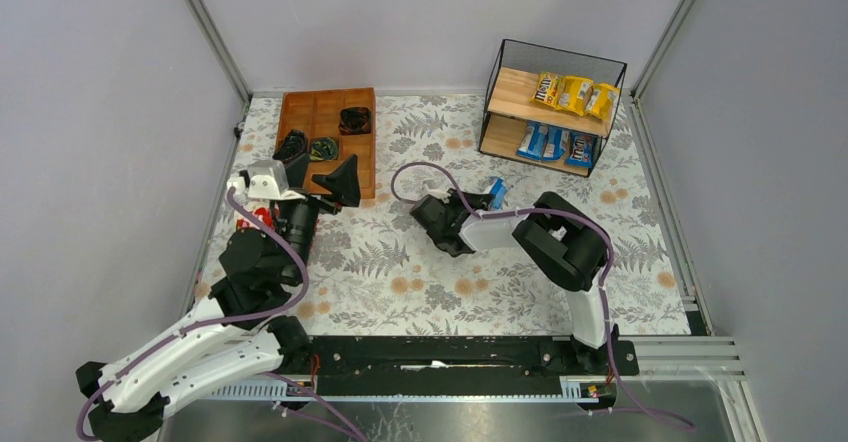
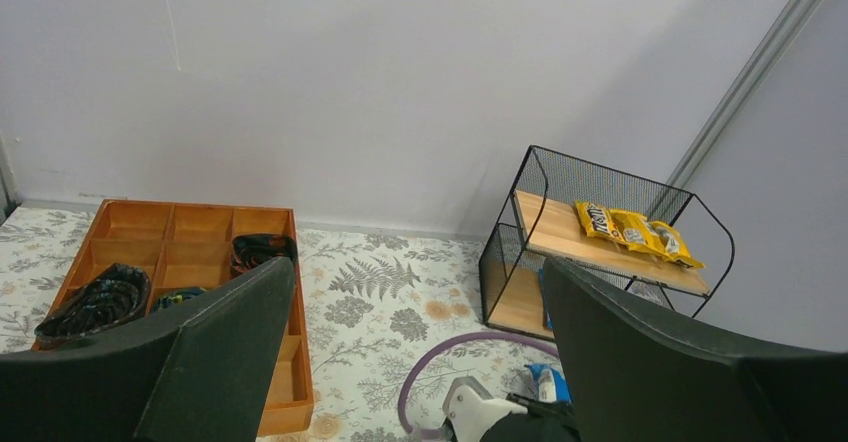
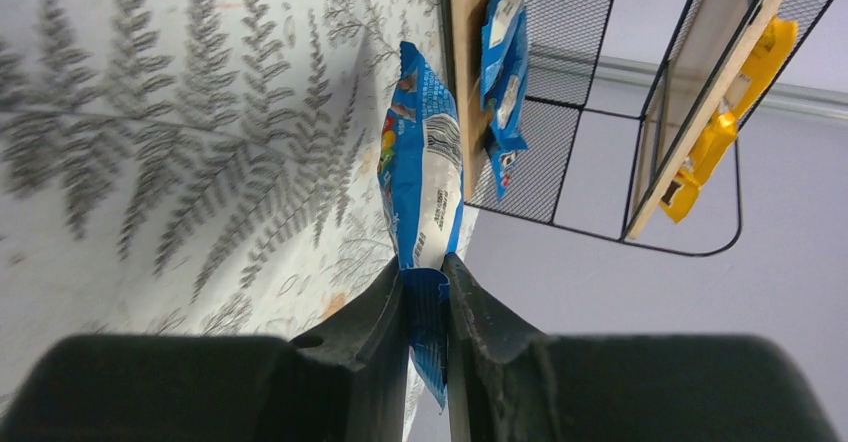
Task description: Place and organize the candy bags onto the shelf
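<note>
The shelf (image 1: 515,90) stands at the far right with three yellow candy bags (image 1: 573,92) on its top board and three blue candy bags (image 1: 556,144) on its lower board. My right gripper (image 1: 478,202) is shut on the end of another blue candy bag (image 1: 495,193) and holds it above the cloth, left of the shelf. In the right wrist view the gripper (image 3: 427,282) pinches that bag (image 3: 425,172), with the shelf's lower board (image 3: 462,22) just beyond it. My left gripper (image 1: 320,174) is open and empty over the near edge of the tray; it also shows in the left wrist view (image 2: 420,362).
A brown wooden compartment tray (image 1: 325,107) lies at the back left with dark items (image 1: 355,119) in some cells. A purple cable (image 1: 420,170) loops over the floral cloth by the right arm. Grey walls close three sides.
</note>
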You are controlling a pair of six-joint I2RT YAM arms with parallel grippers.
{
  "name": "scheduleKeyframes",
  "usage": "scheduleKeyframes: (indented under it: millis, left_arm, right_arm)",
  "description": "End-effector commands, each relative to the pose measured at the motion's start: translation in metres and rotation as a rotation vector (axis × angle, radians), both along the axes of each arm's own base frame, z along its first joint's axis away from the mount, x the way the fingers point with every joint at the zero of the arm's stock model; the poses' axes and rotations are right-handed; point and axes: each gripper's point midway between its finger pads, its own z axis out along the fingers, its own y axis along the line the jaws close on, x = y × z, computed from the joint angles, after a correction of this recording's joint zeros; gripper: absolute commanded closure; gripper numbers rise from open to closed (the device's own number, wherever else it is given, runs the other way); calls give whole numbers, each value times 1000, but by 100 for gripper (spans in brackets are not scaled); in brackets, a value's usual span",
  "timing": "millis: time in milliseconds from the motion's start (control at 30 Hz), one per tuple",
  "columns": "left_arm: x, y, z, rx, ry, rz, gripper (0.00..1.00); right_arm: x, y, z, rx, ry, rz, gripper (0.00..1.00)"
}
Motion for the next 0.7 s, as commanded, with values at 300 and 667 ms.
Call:
scheduleKeyframes:
  millis: [300,667]
  left_arm:
    - [7,-1,6,8,-16,31,1]
    - [11,-4,1,30,-6,42,1]
  right_arm:
    - [89,-6,46,23,-158,140,78]
    - [146,-21,35,85,-176,238,78]
